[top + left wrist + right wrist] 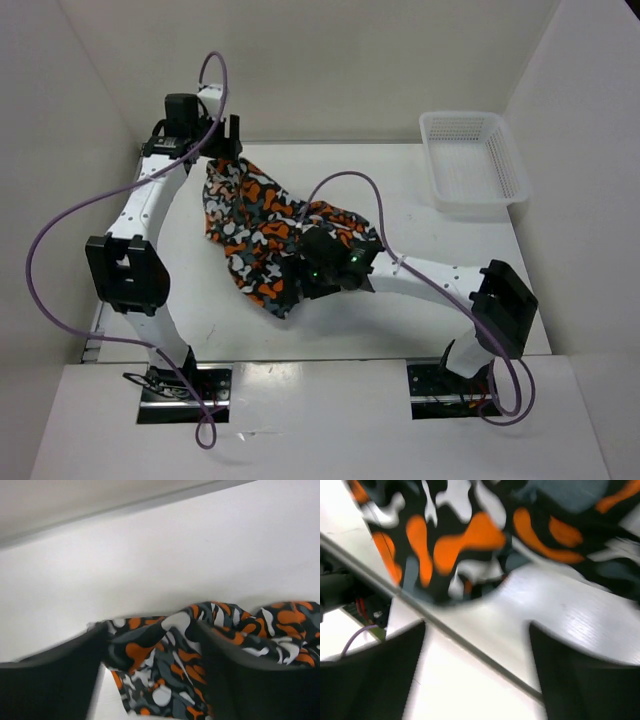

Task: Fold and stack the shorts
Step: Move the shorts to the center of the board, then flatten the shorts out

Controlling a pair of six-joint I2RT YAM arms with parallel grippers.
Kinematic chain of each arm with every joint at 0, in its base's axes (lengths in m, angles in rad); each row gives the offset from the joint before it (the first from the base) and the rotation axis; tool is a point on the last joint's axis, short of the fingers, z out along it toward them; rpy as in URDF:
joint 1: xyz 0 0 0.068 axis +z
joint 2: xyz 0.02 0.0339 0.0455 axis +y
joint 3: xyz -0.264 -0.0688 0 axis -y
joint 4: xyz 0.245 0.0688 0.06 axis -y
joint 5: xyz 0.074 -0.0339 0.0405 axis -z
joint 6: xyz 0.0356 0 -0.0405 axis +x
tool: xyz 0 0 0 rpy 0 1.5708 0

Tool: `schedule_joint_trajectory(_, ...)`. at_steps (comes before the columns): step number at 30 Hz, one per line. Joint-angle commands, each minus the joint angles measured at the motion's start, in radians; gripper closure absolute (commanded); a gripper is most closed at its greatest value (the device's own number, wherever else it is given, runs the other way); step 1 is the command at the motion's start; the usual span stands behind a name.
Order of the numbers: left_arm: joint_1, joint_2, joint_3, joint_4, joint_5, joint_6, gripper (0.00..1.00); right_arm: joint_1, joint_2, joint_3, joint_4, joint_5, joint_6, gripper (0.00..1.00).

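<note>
The shorts (pixel 262 228) lie crumpled on the white table, running from the far left toward the middle. My left gripper (pixel 222 148) hovers at their far end. In the left wrist view its jaws (pixel 150 630) stand apart with the camouflage fabric (pixel 165 660) bunched in the gap between the two dark fingers (pixel 55 680). My right gripper (pixel 292 288) sits at the near edge of the shorts. In the right wrist view it (pixel 476 630) is open over bare table, with the shorts (pixel 470 535) just beyond the fingertips and nothing between them.
A white mesh basket (pixel 470 206) stands at the far right of the table (pixel 400 310). Purple cables (pixel 60 225) loop off both arms. White walls close in the back and both sides. The table's near edge (pixel 470 647) crosses the right wrist view.
</note>
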Motion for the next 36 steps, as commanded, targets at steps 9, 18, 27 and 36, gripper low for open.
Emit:
schedule_joint_trajectory(9, 0.030, -0.403, -0.335, -0.076, 0.165, -0.003, 0.06, -0.255, -0.329, -0.189, 0.010, 0.107, 0.178, 0.30)
schedule_joint_trajectory(18, -0.076, -0.827, -0.914, -0.114, 0.353, -0.003, 0.02, -0.406, -0.498, -0.352, 0.035, 0.084, 0.327, 0.00)
schedule_joint_trajectory(27, -0.249, -0.990, -1.168, -0.123, 0.422, -0.003, 0.00, -0.527, -0.351, -0.388, 0.168, -0.071, 0.317, 0.15)
schedule_joint_trajectory(36, -0.366, -0.862, -1.244, 0.070, 0.379, -0.003, 0.00, -0.527, -0.253, -0.411, 0.233, -0.139, 0.351, 0.35)
